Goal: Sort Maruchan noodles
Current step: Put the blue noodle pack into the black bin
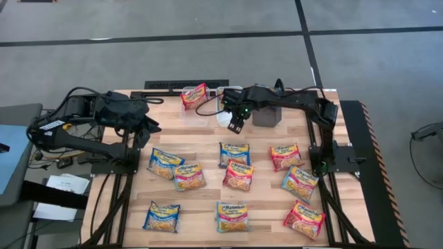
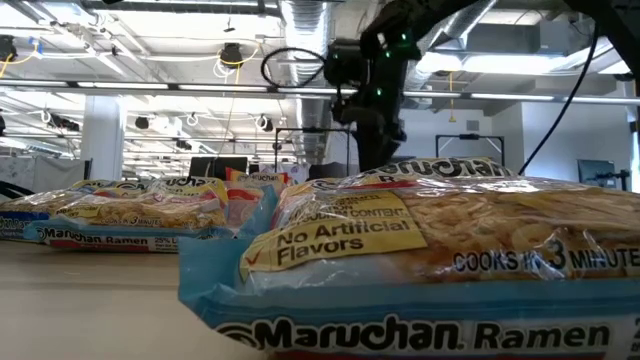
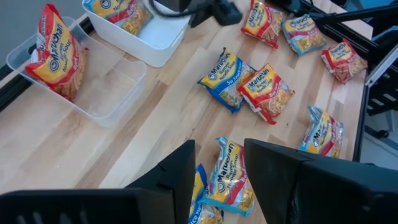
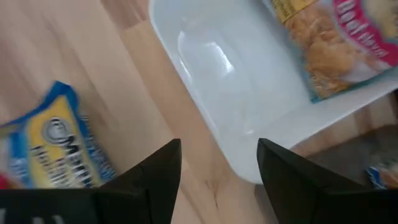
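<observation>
Sorting barely begun: one red packet [image 3: 57, 56] stands in the clear bin [image 3: 106, 93], one blue packet [image 3: 118, 12] lies in the white bin [image 4: 249, 112]; approx ten packets [image 1: 237, 174] lie spread on the table [image 1: 201, 142]. Right gripper [image 1: 235, 126] over white bin, fingers apart, empty. Left gripper [image 3: 217, 180] waits at table's left side, fingers part-open, empty. Dark bin [image 1: 266, 115] sits just beside the right arm; nothing blocks the loose packets.
</observation>
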